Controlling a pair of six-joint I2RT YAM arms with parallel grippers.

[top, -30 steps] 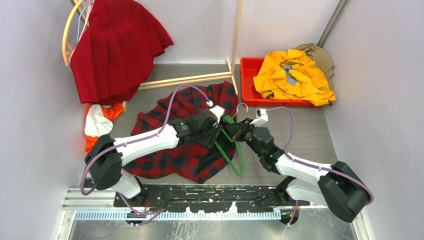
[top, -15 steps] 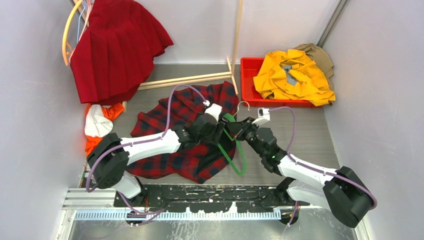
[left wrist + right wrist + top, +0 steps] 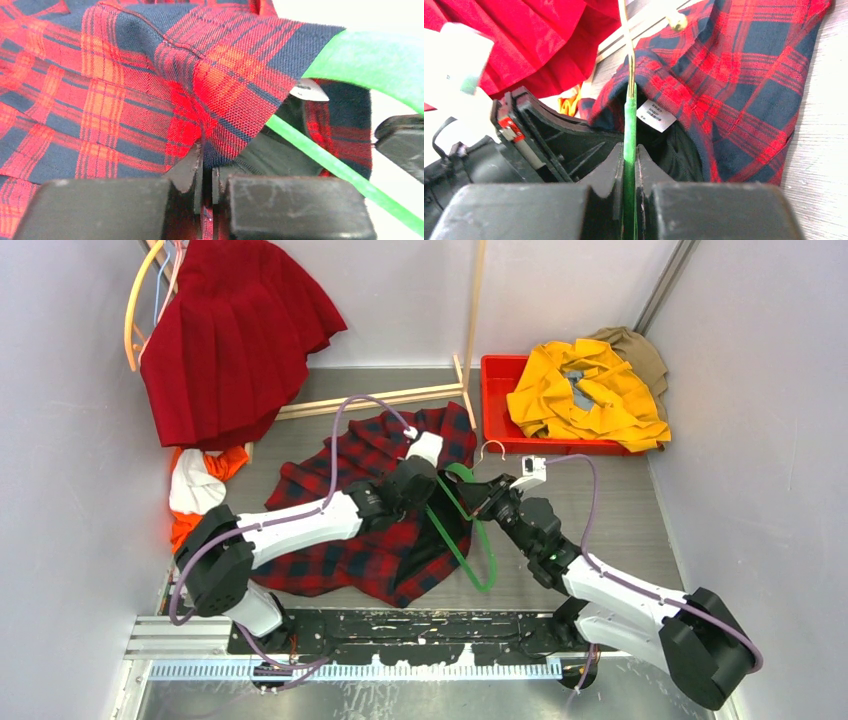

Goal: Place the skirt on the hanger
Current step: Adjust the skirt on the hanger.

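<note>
Top view: skirt [image 3: 230, 335] hangs in the far-left corner, waist up, hem flaring toward the arms, with the pale hanger [image 3: 130, 315] arcing just beside its left edge. Overlapping, mid-table: plaid shirt [image 3: 340, 490] and green hanger [image 3: 478, 545]. Ends: left gripper [image 3: 430, 488] pinched on shirt, right gripper [image 3: 480, 502] clamped on green hanger. Skirt lies back-left of both, left arm nearer.

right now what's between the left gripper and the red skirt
In the top view: the plaid shirt that the left gripper is shut on, a bare strip of table, then the wooden rail, with the skirt beyond it.
</note>
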